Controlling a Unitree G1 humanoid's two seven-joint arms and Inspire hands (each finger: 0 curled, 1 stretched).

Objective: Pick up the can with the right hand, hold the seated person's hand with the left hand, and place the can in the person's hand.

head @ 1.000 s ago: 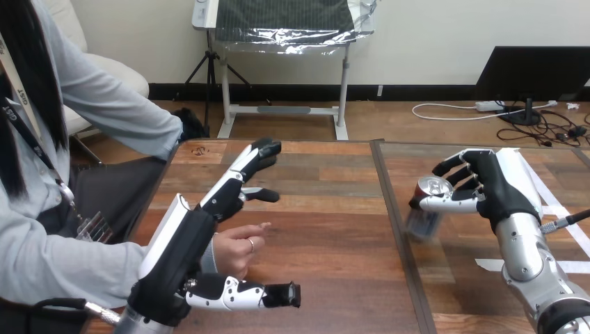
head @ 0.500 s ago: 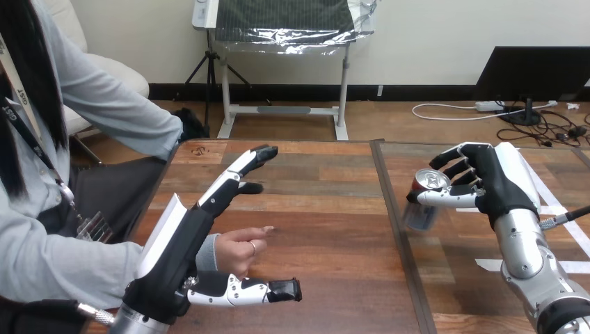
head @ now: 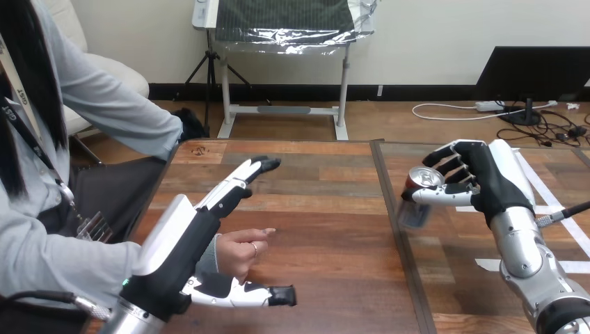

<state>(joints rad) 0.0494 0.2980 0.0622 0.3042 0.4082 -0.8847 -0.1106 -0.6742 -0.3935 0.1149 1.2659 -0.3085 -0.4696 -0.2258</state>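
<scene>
While the right hand (head: 487, 182) grasps the silver-topped cylindrical metal can (head: 419, 196) in curled fingers, tilted and well right of the person's hand (head: 240, 249), the left hand (head: 191, 240) is released. Its fingers run straight past the person's hand, its thumb lies just nearer, and contact between them cannot be told.

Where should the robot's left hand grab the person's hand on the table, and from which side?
Probably across the knuckles and palm of the person's hand, coming from its wrist side, at the view's left. It rests on the table with fingers loosely curled rightward, and the open left hand brackets it, fingers beyond, thumb nearer.
</scene>
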